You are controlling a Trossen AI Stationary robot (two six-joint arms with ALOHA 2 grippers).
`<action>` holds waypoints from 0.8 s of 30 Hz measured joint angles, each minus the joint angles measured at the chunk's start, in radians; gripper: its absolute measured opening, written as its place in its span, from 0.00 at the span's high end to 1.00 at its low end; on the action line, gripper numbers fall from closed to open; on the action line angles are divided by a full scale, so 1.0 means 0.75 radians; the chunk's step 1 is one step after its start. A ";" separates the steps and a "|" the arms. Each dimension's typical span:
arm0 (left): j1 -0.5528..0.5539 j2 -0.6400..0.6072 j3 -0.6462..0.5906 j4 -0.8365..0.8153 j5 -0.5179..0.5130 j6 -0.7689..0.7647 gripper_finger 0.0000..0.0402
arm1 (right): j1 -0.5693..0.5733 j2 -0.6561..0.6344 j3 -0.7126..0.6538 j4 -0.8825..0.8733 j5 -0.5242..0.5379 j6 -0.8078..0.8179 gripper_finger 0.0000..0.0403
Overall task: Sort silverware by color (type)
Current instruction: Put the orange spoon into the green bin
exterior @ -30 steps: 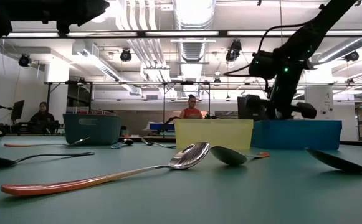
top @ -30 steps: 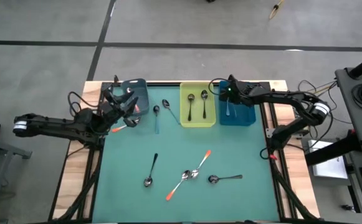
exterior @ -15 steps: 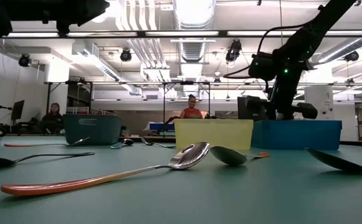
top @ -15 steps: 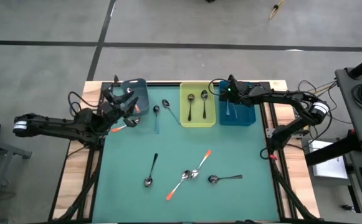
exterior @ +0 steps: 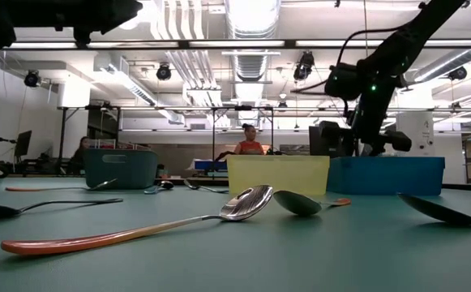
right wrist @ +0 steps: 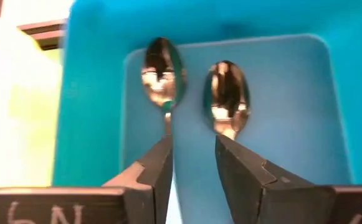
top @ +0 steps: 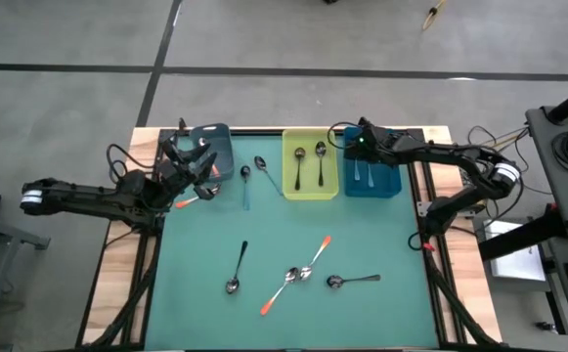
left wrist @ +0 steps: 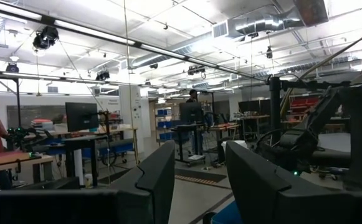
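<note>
While our right gripper (right wrist: pixel 193 163) hangs over the bright blue plastic bin (top: pixel 372 172) with fingers apart, two shiny-bowled metal spoons (right wrist: pixel 162 73) lie side by side inside it. Our left gripper (top: pixel 202 168) waits with fingers apart beside the dark teal bin (top: pixel 212 147); other spoons lie on the green table (top: pixel 381 244).

Spoons (top: pixel 298 274) scattered on table, others binned

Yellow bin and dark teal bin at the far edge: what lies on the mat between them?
In the high view, two spoons lie between the dark teal bin and the yellow bin, on the green mat, their bowls toward the far edge.
</note>
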 joint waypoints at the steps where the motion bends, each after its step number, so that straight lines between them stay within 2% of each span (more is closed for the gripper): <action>1: 0.000 0.000 0.000 -0.002 0.000 0.000 0.69 | 0.011 -0.016 0.000 0.000 -0.001 -0.009 0.72; 8: 0.000 0.007 0.000 -0.004 0.003 -0.001 0.69 | 0.153 -0.174 0.000 0.002 0.001 -0.091 0.76; 12: 0.000 0.011 0.000 -0.011 0.005 -0.055 0.69 | 0.290 -0.252 0.000 0.003 0.074 -0.161 0.78; 19: -0.003 0.068 0.000 -0.178 0.009 -0.379 0.69 | 0.545 -0.303 0.000 0.003 0.193 -0.330 0.82; 24: -0.009 0.157 0.000 -0.239 0.008 -0.622 0.69 | 0.665 -0.288 -0.001 0.004 0.250 -0.401 0.83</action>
